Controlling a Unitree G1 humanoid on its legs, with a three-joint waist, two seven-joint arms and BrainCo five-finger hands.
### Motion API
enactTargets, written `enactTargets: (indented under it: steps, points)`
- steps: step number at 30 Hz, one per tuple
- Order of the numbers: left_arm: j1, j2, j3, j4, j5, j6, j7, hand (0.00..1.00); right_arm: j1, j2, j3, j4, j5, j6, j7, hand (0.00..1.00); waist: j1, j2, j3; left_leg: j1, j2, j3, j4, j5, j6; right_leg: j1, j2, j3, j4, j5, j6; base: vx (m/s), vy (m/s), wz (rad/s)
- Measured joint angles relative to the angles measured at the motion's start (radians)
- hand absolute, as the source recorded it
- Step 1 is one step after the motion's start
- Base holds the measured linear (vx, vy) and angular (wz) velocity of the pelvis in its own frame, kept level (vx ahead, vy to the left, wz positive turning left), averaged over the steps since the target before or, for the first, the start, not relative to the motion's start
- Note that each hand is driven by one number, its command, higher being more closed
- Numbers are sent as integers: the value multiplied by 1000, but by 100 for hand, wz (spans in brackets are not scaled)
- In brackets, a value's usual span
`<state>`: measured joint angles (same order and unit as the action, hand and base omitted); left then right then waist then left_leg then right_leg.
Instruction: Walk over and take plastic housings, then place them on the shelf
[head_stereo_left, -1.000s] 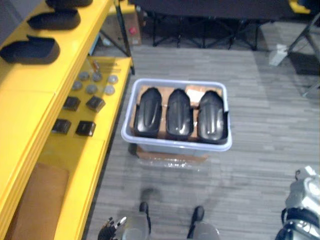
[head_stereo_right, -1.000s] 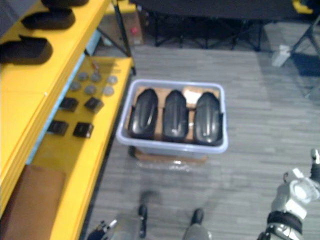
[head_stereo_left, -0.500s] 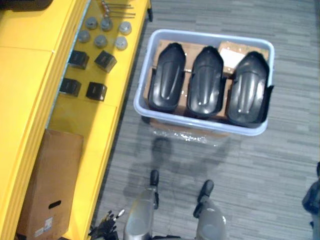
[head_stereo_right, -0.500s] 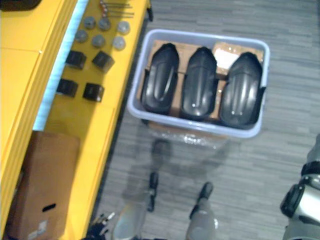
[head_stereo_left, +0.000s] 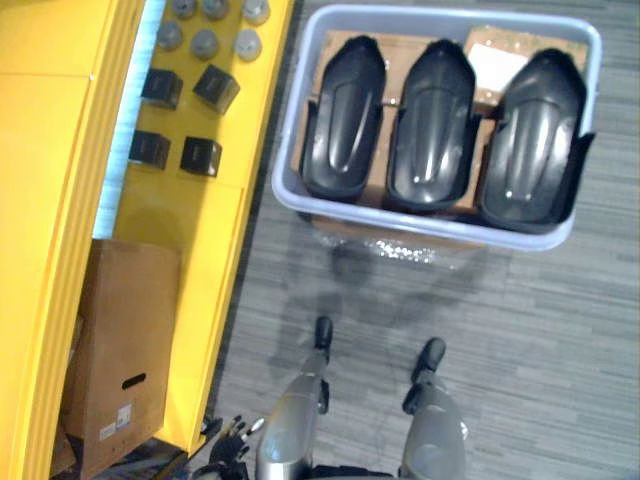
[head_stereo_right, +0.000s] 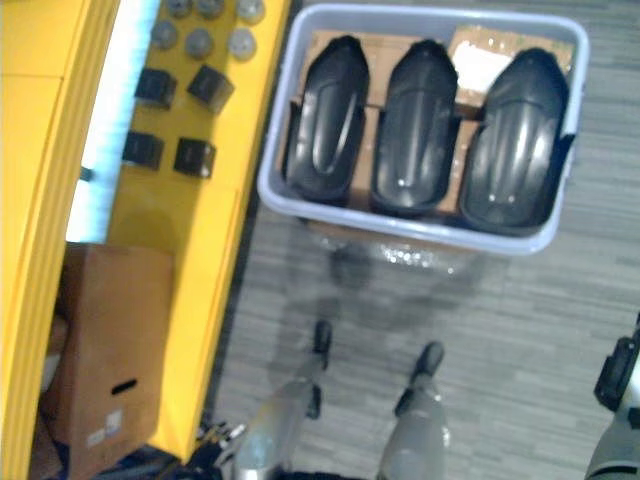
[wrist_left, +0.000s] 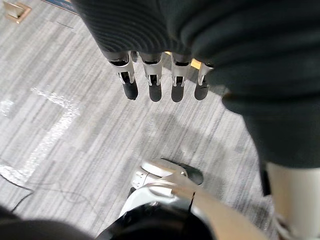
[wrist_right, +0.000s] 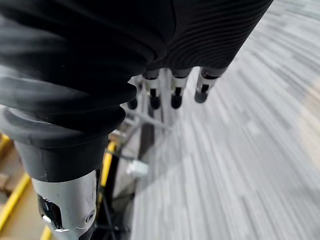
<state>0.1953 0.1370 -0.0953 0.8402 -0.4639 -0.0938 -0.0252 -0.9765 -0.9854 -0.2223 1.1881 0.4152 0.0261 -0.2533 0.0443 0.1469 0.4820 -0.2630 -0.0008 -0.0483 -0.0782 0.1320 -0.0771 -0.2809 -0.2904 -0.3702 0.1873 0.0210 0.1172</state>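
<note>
Three black plastic housings lie side by side in a pale grey bin (head_stereo_left: 440, 228) on the floor straight ahead: left housing (head_stereo_left: 343, 120), middle housing (head_stereo_left: 432, 125), right housing (head_stereo_left: 532, 135). A yellow shelf (head_stereo_left: 60, 150) runs along my left. My left hand (wrist_left: 152, 85) hangs low at my side over the grey floor, fingers straight and empty; it also peeks in at the bottom edge (head_stereo_left: 228, 455). My right hand (wrist_right: 175, 92) hangs at my other side, fingers straight, holding nothing. Both hands are well short of the bin.
On the shelf's lower level lie small black blocks (head_stereo_left: 200, 155) and grey discs (head_stereo_left: 205, 42), with a cardboard box (head_stereo_left: 120, 350) nearer to me. The bin rests on a brown cardboard base. Grey plank floor (head_stereo_left: 540, 340) lies between me and the bin.
The whole picture has shifted: the camera has come nearer and looks further down, so bin and shelf sit higher and larger. Both hands still hang empty.
</note>
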Motion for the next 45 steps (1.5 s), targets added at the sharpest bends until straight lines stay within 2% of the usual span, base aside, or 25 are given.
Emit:
enactTargets:
  steps: [6, 15, 19, 21, 27, 33, 37, 40, 42, 45]
  points:
    - [0, -5, -27, -4, -11, -3, -23, 0, -31, -36, 71, 6, -51, -1, 68, 0, 2, 35, 14, -16, -15, -7, -1, 14, 6, -28, -24, 12, 34, -20, 9, -36, 23, 6]
    - [0, -3, -37, -4, -14, -13, -47, 0, -33, -36, 166, 18, -116, -24, 185, 0, -2, 38, 14, -35, -11, -5, -2, 26, 1, -56, -24, 17, 52, -21, 9, -12, 0, -1]
    - [0, 1, -45, 0, -42, -14, -65, 0, -33, -36, 187, 39, -116, -26, 232, 0, -1, 38, 14, -44, -9, -6, -2, 33, -2, -70, -24, 19, 61, -20, 9, -8, -1, 0]
    - [0, 1, -47, 0, -48, -15, -66, 0, -33, -36, 190, 39, -116, -41, 256, 0, 0, 39, 14, -44, -9, -7, -2, 34, -4, -71, -24, 19, 63, -20, 9, 0, 0, 0]
    - [0, 7, -73, 3, -76, -33, -73, 0, -65, -36, 256, 19, -116, -98, 278, 0, 1, 40, 13, -55, -8, -6, -2, 39, -4, -86, -24, 22, 67, -19, 10, 0, 0, 0]
    - [0, 7, -78, 3, -96, -37, -96, 0, -122, -36, 319, -4, -116, -132, 280, 0, 15, 41, 13, -56, -8, -7, -2, 39, -4, -88, -24, 21, 68, -19, 10, 0, 0, 0]
    - [0, 4, -84, 3, -119, -39, -110, 0, -146, -38, 333, -25, -116, -131, 279, 0, 27, 55, 14, -64, -9, -19, -2, 40, -5, -92, -24, 17, 69, -19, 10, -5, -6, 4]
    - [0, 0, -87, 1, -120, -40, -114, 0, -170, -37, 363, -36, -116, -111, 279, 0, 37, 68, 13, -79, -9, -23, -2, 45, -5, -109, -26, 14, 77, -19, 10, -3, -3, 4]
    - [0, 0, -95, 1, -121, -42, -115, 0, -176, -37, 364, -23, -116, -42, 275, 0, 52, 69, 12, -78, -10, -24, -2, 45, -5, -109, -27, 14, 79, -20, 9, 0, 0, 0]
    - [0, 0, -117, 2, -125, -44, -114, 0, -182, -37, 366, 9, -117, 18, 275, 0, 60, 69, 12, -79, -15, -25, -2, 47, -3, -109, -32, 13, 81, -20, 9, -5, 12, 3]
